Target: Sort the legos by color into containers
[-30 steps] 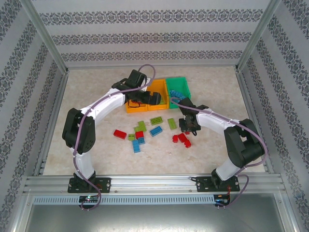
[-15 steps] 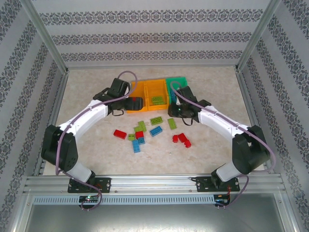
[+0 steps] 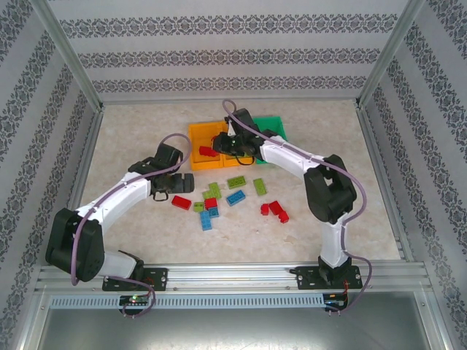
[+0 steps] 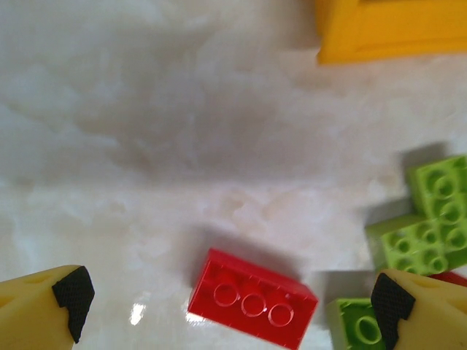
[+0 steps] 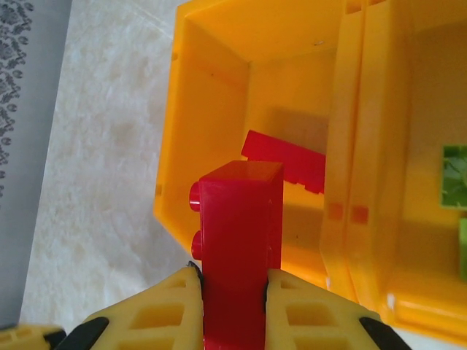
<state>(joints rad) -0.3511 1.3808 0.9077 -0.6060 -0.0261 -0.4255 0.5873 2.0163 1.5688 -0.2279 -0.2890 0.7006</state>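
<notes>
My right gripper (image 5: 230, 284) is shut on a red lego (image 5: 241, 233) that stands upright between its fingers, over the near wall of the left orange container (image 5: 197, 131). Another red lego (image 5: 284, 160) lies inside that container. From above, the right gripper (image 3: 220, 144) hangs over the left orange container (image 3: 197, 133), with the second orange container (image 3: 244, 162) and the green container (image 3: 273, 125) to its right. My left gripper (image 4: 230, 306) is open, low over a red lego (image 4: 252, 299) on the table. From above, the left gripper (image 3: 177, 189) sits just beyond that red lego (image 3: 181, 202).
Loose legos lie mid-table: green (image 3: 236, 181), blue (image 3: 235, 197), green (image 3: 260, 187), red (image 3: 276, 209), blue (image 3: 206, 221). Green legos (image 4: 430, 219) lie close to my left gripper's right finger. The right arm spans across the containers. A metal frame bounds the table.
The right arm has swung left from the pile, carrying the red lego to the left orange container. The left arm has drawn back from the containers and down over a red lego.
</notes>
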